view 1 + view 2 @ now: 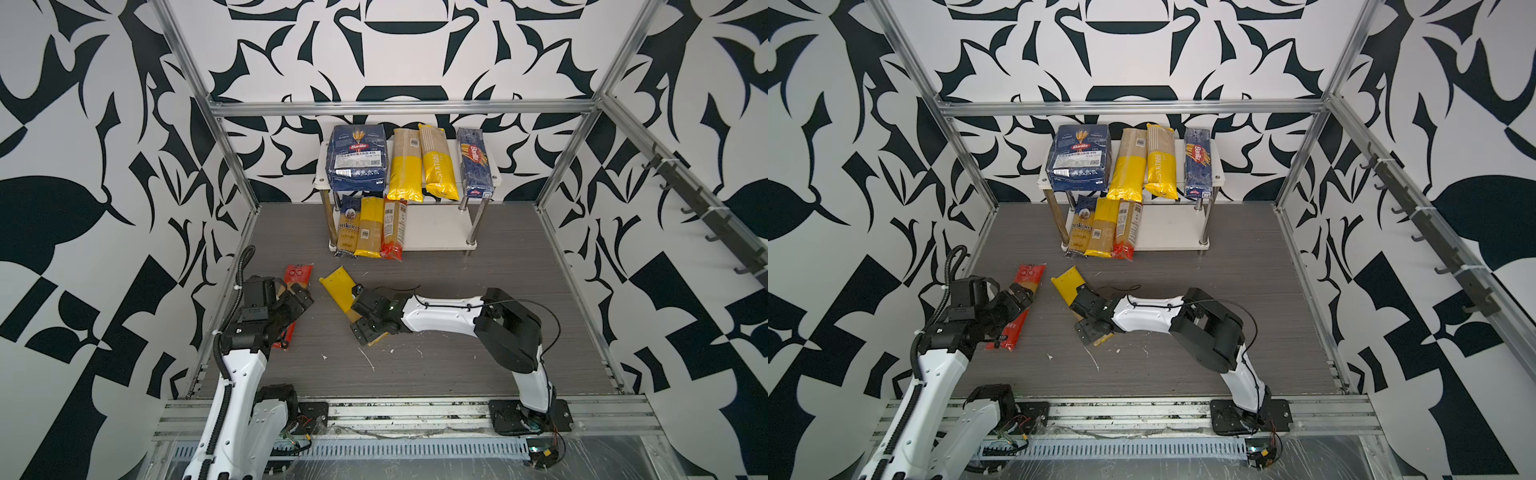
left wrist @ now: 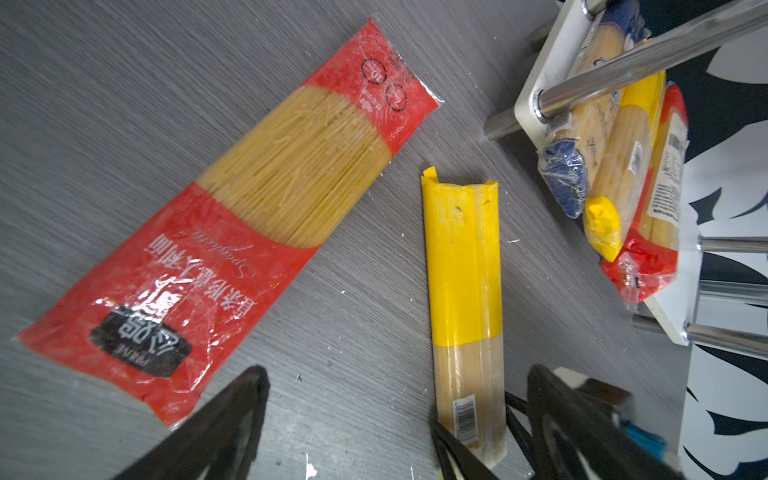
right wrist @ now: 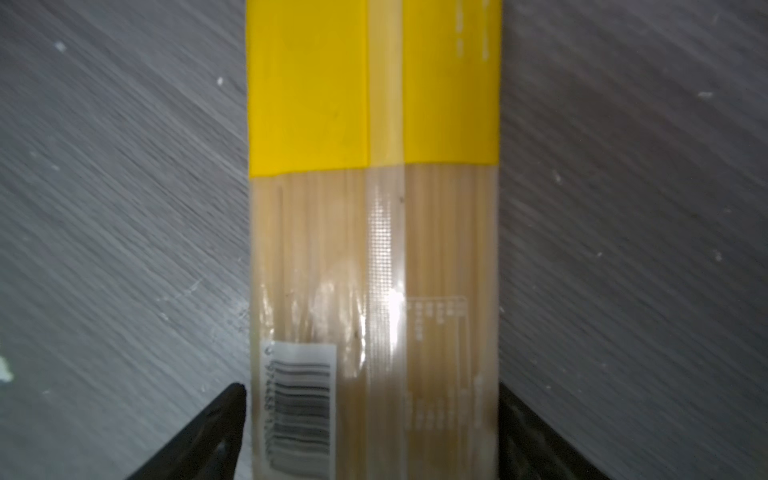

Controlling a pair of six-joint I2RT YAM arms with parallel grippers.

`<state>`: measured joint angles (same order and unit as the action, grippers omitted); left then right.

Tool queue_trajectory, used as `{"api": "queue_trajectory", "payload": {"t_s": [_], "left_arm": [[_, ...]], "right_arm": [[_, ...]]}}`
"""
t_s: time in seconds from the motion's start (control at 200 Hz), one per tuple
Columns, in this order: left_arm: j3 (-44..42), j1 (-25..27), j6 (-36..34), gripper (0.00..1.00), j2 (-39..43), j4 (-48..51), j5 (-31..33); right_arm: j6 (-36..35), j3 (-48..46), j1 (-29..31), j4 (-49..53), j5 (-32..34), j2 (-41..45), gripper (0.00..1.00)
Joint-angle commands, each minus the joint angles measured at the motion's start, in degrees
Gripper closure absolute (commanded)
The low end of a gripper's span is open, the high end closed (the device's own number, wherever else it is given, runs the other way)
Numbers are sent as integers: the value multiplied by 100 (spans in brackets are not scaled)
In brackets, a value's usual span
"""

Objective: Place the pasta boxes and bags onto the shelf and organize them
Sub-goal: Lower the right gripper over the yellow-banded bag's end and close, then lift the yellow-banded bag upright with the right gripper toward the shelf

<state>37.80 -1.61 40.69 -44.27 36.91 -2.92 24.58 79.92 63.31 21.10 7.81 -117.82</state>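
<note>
Right gripper (image 3: 370, 395), jaws spread wide, straddles a yellow bag (image 3: 374, 83) lying flat on the counter (image 1: 478, 257). Left gripper (image 2: 397, 374), fully spread and empty, hovers over a red bag (image 2: 232, 232). Both bags lie before the part-filled shelf (image 1: 436, 232).

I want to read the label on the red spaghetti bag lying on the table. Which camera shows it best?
The left wrist view: almost the whole red bag lies uncovered, print legible. In both top views the left arm hides its middle. The right wrist view misses it.
</note>
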Motion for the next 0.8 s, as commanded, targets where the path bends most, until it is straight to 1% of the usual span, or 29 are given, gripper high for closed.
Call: {"api": "queue_trajectory", "payload": {"t_s": [0.0, 0.08, 0.16, 0.185, 0.24, 0.285, 0.32, 0.385, 0.435, 0.52, 0.565, 0.58, 0.75, 0.795], "left_arm": [[-168, -25, 86, 0, 67, -39, -115], [-202, -33, 132, 1, 106, -61, -162], [-219, -33, 150, 1, 166, -61, -187], [-221, -33, 150, 0, 180, -53, -196], [-215, -33, 159, 1, 228, -27, -192], [-212, -32, 163, 0, 267, -12, -198], [-212, -32, 176, 0, 284, -2, -201], [-214, -33, 194, 0, 334, 22, -198], [-233, -33, 226, 1, 361, 23, -200], [-271, -33, 262, 1, 404, 24, -250], [-306, -33, 286, 0, 427, 17, -289], [-309, -28, 294, 0, 440, 13, -303], [-345, -33, 343, 0, 578, 43, -393], [-327, -28, 356, 0, 602, 75, -412]], "right_arm": [[-223, 226, 129, 445, 455, -126, 8], [-232, 272, 177, 564, 635, -258, 9], [-229, 388, 230, 781, 799, -411, 16], [-225, 417, 243, 866, 845, -452, 19], [-194, 454, 275, 978, 908, -503, 32], [-158, 410, 287, 1008, 915, -482, 45], [-116, 334, 304, 996, 883, -426, 53], [-29, 120, 304, 883, 816, -258, 66], [60, -79, 305, 754, 704, -92, 72], [224, -523, 303, 420, 400, 236, 78], [325, -796, 300, 246, 380, 464, 82], [366, -892, 304, 181, 169, 537, 83], [857, -2121, 280, -795, -417, 1503, 90], [1013, -2411, 262, -1014, -531, 1798, 90]]}}
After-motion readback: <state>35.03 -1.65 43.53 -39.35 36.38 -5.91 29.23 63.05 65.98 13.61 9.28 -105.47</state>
